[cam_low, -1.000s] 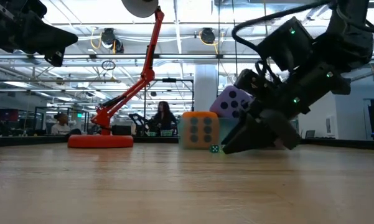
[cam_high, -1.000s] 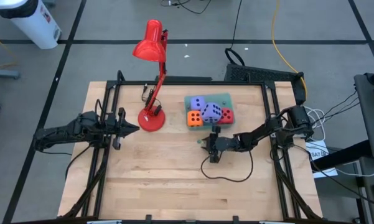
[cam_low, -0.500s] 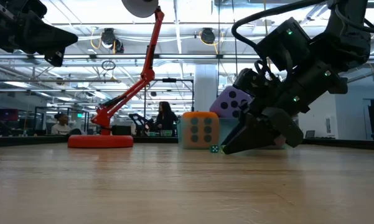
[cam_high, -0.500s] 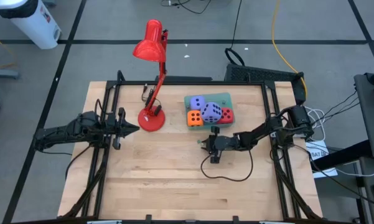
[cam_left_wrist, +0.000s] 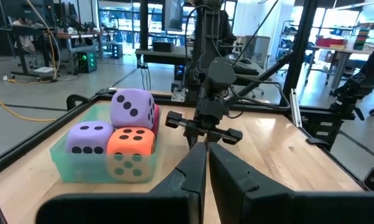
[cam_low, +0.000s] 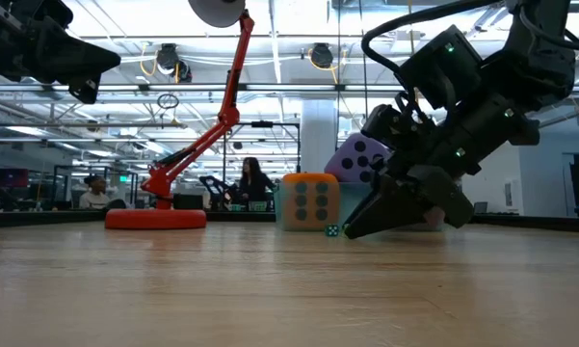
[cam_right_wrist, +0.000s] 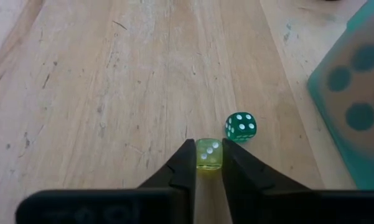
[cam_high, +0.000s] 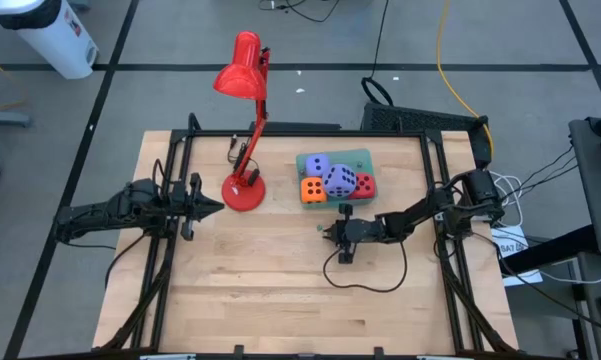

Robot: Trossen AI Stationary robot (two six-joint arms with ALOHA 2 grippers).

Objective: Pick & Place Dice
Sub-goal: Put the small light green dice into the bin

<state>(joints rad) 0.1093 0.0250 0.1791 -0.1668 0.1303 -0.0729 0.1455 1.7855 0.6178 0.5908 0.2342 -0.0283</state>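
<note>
Two lavender foam dice, an orange one and a red one sit in a green tray at the table's far middle. In front of the tray, my right gripper is low on the table, shut on a small yellow die. A small green die lies on the wood just beyond it. My left gripper hangs shut above the table's left side, holding nothing. My right gripper pinches the small yellow die by two opposite side faces, at the free ends of its two fingers. The fingers slant down from the table's right side. The die rests on the table.
A red desk lamp stands on its round base left of the tray, its head reaching past the far edge. A black cable loops on the wood near my right gripper. Bare wood lies toward the near edge.
In the low view my right gripper's fingers have drawn closer together low over the table. The hand has stayed where it was.
</note>
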